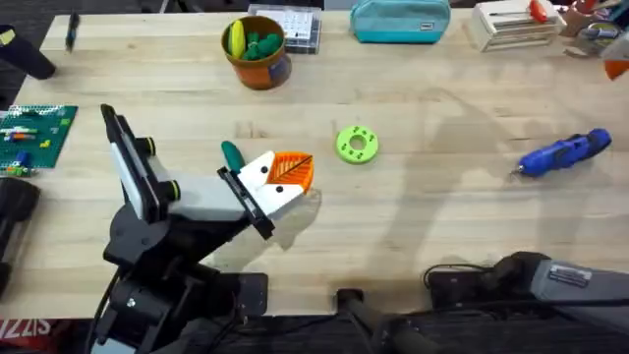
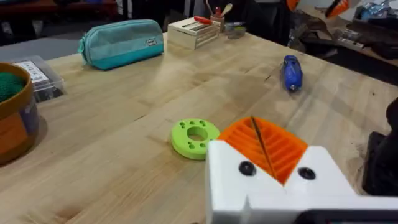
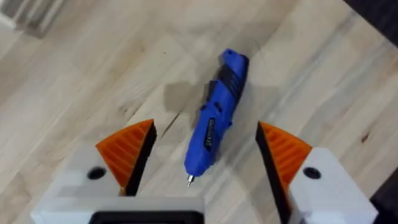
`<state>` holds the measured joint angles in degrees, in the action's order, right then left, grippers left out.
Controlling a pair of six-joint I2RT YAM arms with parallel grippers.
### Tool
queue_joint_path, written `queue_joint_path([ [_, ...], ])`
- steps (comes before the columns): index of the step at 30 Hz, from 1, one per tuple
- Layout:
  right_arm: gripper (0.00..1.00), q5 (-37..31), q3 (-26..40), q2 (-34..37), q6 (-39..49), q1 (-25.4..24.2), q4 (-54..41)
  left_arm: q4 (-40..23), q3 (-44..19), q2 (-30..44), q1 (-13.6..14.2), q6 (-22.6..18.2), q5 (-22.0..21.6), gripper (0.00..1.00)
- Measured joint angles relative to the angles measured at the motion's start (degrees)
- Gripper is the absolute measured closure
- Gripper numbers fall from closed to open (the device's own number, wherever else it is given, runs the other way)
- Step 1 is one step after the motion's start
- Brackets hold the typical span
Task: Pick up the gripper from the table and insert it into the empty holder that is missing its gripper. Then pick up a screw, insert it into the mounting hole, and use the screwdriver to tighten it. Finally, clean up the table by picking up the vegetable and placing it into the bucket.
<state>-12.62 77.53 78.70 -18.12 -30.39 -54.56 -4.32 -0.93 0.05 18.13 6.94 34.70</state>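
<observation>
My left gripper [image 1: 303,173] hovers low over the middle of the table. Its white fingers are shut, orange pads pressed together, and I see nothing between them [image 2: 256,124]. A bright green round disc with holes [image 1: 356,144] [image 2: 195,137] lies just beyond its tip. A dark green thing [image 1: 231,155] lies beside that gripper's body. The blue screwdriver [image 1: 565,154] [image 3: 214,124] lies at the right. My right gripper [image 3: 205,126] is open, above it, the screwdriver showing between its fingers. The bucket [image 1: 257,54] at the back holds yellow and green vegetables. The loose gripper, holder and screw are out of view.
A teal zip pouch [image 1: 398,20] [image 2: 121,42] and a white box [image 1: 511,25] stand along the back edge. A clear plastic case [image 1: 293,28] sits behind the bucket. A green brick board [image 1: 37,133] lies at the far left. The right arm's base stands at the front right.
</observation>
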Motion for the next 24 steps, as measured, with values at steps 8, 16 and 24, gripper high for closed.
queue_joint_path([
  [8, 0.009, 4.7, -11.0, 1.6, -5.8, -10.2, 8.2, 0.0, 0.0, 0.0, 0.0, 0.0, 0.0, 0.988],
  [16, 0.008, 8.5, -16.9, 6.4, -6.4, -14.2, 16.9, 0.0, 0.0, 0.0, 0.0, 0.0, 0.0, 0.988],
  [24, 0.008, 9.4, -17.0, 12.6, -8.2, -14.2, 24.5, 0.0, 0.0, 0.0, 0.0, 0.0, 0.0, 0.988],
])
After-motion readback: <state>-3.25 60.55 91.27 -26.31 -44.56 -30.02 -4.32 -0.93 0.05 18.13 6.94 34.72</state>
